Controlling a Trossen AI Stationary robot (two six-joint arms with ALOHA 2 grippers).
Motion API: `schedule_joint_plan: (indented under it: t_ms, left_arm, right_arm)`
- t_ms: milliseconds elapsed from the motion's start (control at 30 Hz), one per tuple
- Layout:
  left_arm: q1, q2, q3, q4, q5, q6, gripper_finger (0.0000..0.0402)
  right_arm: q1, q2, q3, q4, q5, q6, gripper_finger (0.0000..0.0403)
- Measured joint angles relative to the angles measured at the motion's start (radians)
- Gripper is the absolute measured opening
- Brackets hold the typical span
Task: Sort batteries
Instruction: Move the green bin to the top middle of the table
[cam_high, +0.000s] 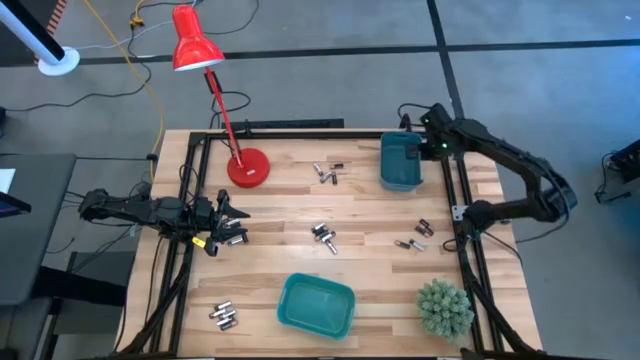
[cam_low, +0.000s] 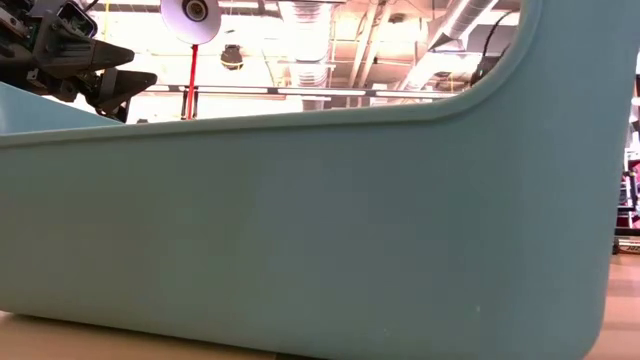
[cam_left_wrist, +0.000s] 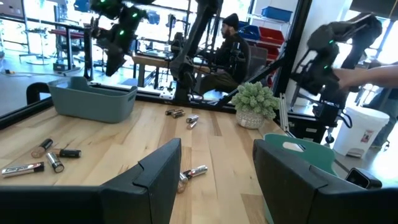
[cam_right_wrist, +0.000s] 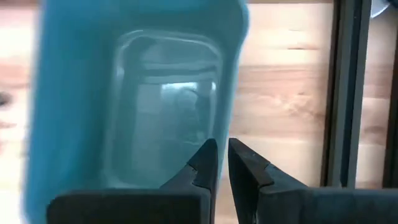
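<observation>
Small grey and dark batteries lie in loose groups on the wooden table: at the far middle, the centre, the right and the near left. My right gripper hangs above the teal bin at the far right, pointing down into it. Its fingers stand only a narrow gap apart, with nothing between them. My left gripper waits level at the table's left side, half open and empty. A second teal bin stands at the near edge.
A red desk lamp stands at the far left and a small green plant at the near right corner. The near bin's wall fills the low view. A person sits beyond the table.
</observation>
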Motion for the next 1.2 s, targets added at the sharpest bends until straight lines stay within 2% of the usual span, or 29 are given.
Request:
schedule_joint_plan:
  t_ms: [133, 333, 533, 767, 1033, 1200]
  left_arm:
    - [0.0, 0.0, 0.0, 0.0, 0.0, 0.0, 0.0194]
    - [0.0, 0.0, 0.0, 0.0, 0.0, 0.0, 0.0194]
    - [0.0, 0.0, 0.0, 0.0, 0.0, 0.0, 0.0194]
    - [0.0, 0.0, 0.0, 0.0, 0.0, 0.0, 0.0194]
    - [0.0, 0.0, 0.0, 0.0, 0.0, -0.01, 0.0194]
    - [0.0, 0.0, 0.0, 0.003, -0.016, -0.203, 0.0194]
  right_arm:
    - [0.106, -0.121, 0.0, -0.053, -0.003, 0.025, 0.0056]
    - [0.368, -0.275, 0.0, -0.089, -0.009, 0.15, 0.0056]
    - [0.635, -0.341, 0.0, -0.09, -0.01, 0.247, 0.0056]
    - [0.904, -0.328, 0.0, -0.091, -0.01, 0.407, 0.0056]
    - [1.117, -0.22, 0.0, -0.09, 0.003, 0.388, 0.0056]
    - [1.17, -0.136, 0.0, -0.089, 0.006, 0.387, 0.0056]
